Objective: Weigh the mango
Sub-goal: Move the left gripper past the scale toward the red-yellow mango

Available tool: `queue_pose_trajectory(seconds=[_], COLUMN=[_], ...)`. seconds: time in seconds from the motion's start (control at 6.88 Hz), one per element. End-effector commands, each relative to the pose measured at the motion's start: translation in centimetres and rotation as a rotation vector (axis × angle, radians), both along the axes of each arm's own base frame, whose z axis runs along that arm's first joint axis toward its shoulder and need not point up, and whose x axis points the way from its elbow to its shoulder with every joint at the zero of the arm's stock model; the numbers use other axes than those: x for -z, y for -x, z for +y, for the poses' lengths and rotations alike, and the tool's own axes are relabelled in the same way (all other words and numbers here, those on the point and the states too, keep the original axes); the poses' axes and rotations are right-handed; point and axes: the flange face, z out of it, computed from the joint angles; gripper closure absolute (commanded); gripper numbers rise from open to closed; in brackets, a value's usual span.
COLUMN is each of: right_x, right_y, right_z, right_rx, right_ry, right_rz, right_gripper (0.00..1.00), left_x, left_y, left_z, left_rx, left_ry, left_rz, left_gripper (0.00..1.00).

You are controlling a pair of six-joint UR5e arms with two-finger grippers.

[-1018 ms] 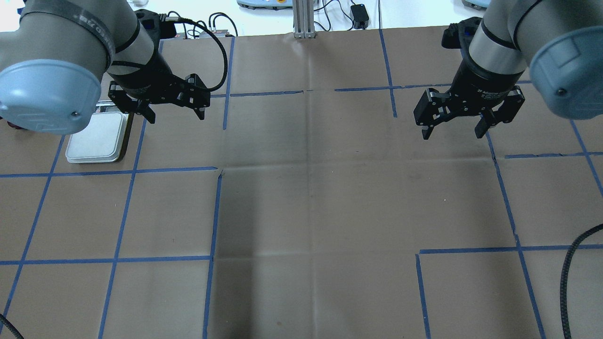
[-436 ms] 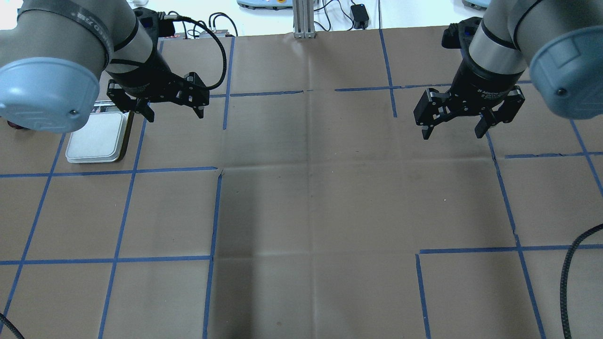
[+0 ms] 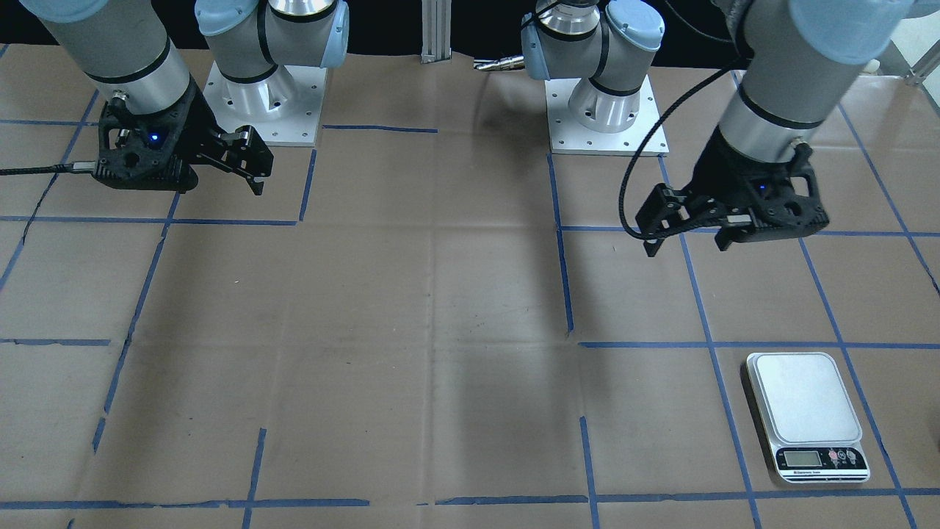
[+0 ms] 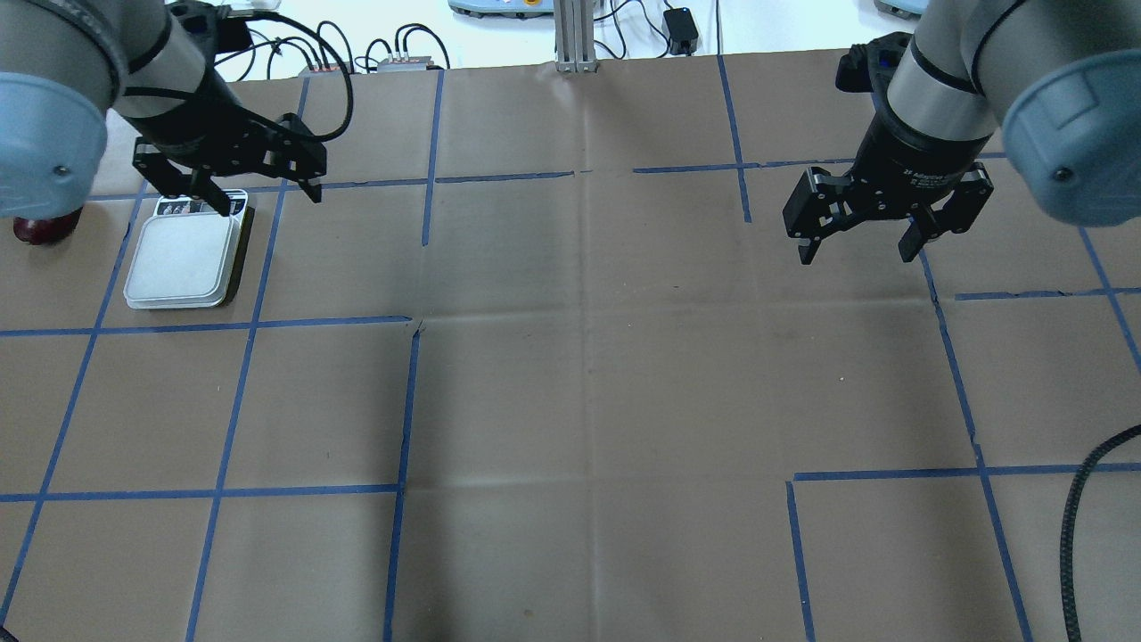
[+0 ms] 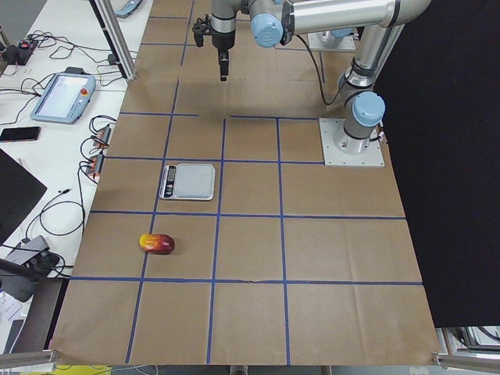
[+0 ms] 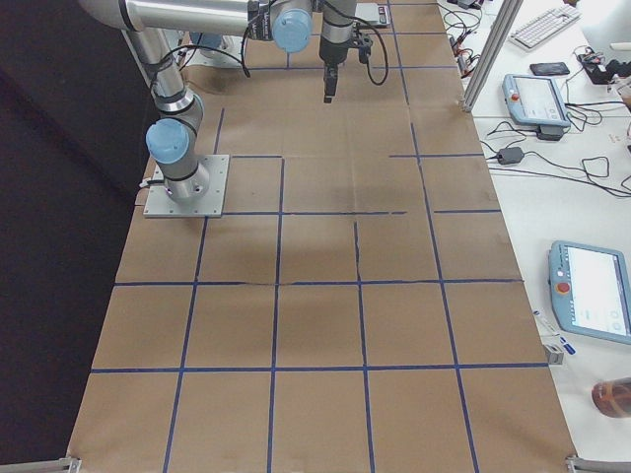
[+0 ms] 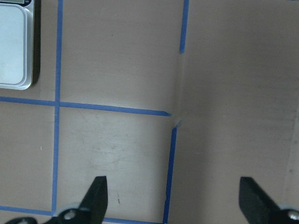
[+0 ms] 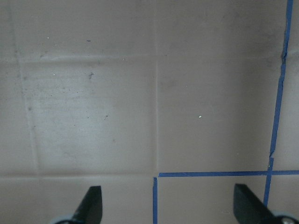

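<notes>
The mango (image 5: pixel 157 244), red grading to yellow, lies on the table in front of the scale as the exterior left view looks. In the overhead view only its dark red end (image 4: pixel 36 230) shows, under my left arm's elbow. The white scale (image 4: pixel 183 259) sits at the table's left, and it also shows in the front-facing view (image 3: pixel 804 408) and the left wrist view (image 7: pixel 14 46). My left gripper (image 4: pixel 267 201) is open and empty, raised by the scale's display end. My right gripper (image 4: pixel 857 254) is open and empty, raised over bare table at the right.
Brown paper with a blue tape grid (image 4: pixel 410 401) covers the table. The arm bases (image 3: pixel 606 110) stand on white plates at the robot's side. Cables and a metal post (image 4: pixel 575 36) lie past the far edge. A black cable (image 4: pixel 1083 499) hangs at the near right.
My left gripper has moved left, from right of the scale to over its display end, still open. More of the mango's red end shows. The right arm has not moved.
</notes>
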Motion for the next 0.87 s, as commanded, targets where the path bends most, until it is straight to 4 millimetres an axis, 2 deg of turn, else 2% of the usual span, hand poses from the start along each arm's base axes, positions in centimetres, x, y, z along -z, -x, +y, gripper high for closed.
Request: queue_pose_trajectory(seconds=[0.0, 0.15, 0.29, 0.58, 0.73], right_x=[0.0, 0.0, 0.0, 0.0, 0.0], right_y=[0.0, 0.0, 0.0, 0.0, 0.0], right_z=[0.0, 0.0, 0.0, 0.0, 0.0], right_rx=[0.0, 0.0, 0.0, 0.0, 0.0], right_ry=[0.0, 0.0, 0.0, 0.0, 0.0], right_rz=[0.0, 0.0, 0.0, 0.0, 0.0], right_gripper=[0.0, 0.0, 0.0, 0.0, 0.0], left_x=[0.6, 1.7, 3.0, 8.2, 10.2], left_y=[-13.5, -20.5, -27.8, -41.6, -46.0], left_z=[-2.4, -4.0, -6.5, -12.8, -16.0], left_rx=[0.01, 0.046, 0.078, 0.105, 0.113], left_ry=[-0.002, -0.011, -0.01, 0.011, 0.039], left_rz=[-0.008, -0.014, -0.023, -0.03, -0.049], left_gripper=[0.0, 0.0, 0.0, 0.0, 0.0])
